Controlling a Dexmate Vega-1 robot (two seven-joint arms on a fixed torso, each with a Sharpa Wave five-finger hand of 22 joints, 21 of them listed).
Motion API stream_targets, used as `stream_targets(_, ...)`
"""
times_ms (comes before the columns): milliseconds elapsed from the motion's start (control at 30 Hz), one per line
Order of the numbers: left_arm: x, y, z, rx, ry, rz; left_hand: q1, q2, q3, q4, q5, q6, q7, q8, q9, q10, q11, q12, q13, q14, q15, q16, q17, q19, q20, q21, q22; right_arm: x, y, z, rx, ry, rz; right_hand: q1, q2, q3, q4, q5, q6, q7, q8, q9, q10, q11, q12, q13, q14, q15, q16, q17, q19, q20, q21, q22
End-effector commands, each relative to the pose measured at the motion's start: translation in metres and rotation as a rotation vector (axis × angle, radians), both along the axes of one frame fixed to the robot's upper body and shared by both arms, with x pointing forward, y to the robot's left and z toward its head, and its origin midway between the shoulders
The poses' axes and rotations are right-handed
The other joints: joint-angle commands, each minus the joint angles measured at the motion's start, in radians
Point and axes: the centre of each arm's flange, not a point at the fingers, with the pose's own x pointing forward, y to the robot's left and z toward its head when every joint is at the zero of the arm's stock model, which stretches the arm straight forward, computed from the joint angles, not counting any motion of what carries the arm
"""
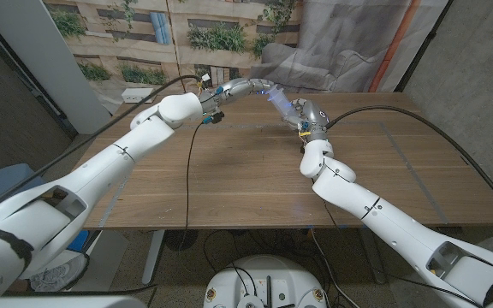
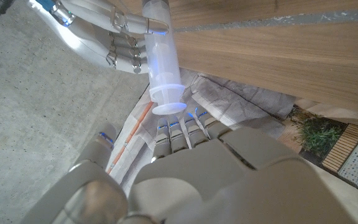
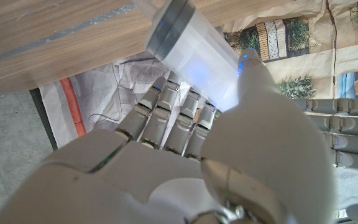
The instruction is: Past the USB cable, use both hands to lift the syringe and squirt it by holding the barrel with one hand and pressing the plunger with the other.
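The back of the right hand sits closest to the right wrist camera, its fingers wrapped under the clear barrel of the syringe and the thumb laid over the top, so this hand is clamped on the barrel. The dark plunger seal shows at the barrel's far end in that view. In the left wrist view the left hand fills the lower part, its fingers lined up just under the syringe's round flat end, touching or all but touching it; the thumb stands off to one side. I cannot tell for sure that those fingers bear on the plunger, but they are curled toward it, not closed round anything.

From the head view the syringe is held up in the air between the two hands, above the far edge of the worktop, tilted, with the right hand on its right and the left hand reaching in from the left. The lift looks done; the step in hand appears to be the squirt.

To do it well, the right hand should keep the barrel steady without squeezing harder, while the left pushes straight along the syringe's axis. A push off-axis would likely slide off the flat end or twist the barrel out of the grip.
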Motion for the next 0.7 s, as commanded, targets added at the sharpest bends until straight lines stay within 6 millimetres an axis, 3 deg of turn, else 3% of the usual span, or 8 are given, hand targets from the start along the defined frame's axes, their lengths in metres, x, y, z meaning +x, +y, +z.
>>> stream_targets(33,-0.004,0.016,0.008,-0.022,-0.053,0.072,-0.008,0.071,0.004,0.001,0.006,0.008,-0.003,0.003,0.001,0.000,0.001,0.000,0.000,-0.003,-0.031,-0.004,0.001,-0.003,-0.055,0.007,0.004,0.002,-0.003,-0.010,-0.012,0.034,-0.003,0.130,0.143,0.000,0.005,0.006,0.037,-0.031,-0.001,0.006,0.054,-0.050,-0.001,0.005,0.025,-0.173,-0.003,0.005,0.008,-0.107,0.005,0.001)
stream_targets(700,-0.005,0.055,-0.002,-0.195,-0.035,0.145,-0.002,0.071,0.008,-0.005,0.006,0.011,-0.004,0.003,0.001,-0.005,0.002,-0.001,0.000,-0.008,-0.026,-0.005,-0.001,-0.002,-0.055,0.007,0.004,0.000,-0.022,-0.007,-0.117,0.083,-0.064,0.120,0.146,-0.006,0.009,0.007,0.036,-0.033,-0.009,0.007,0.049,-0.050,-0.009,0.010,0.019,-0.171,-0.018,0.007,0.002,-0.103,0.003,0.001)
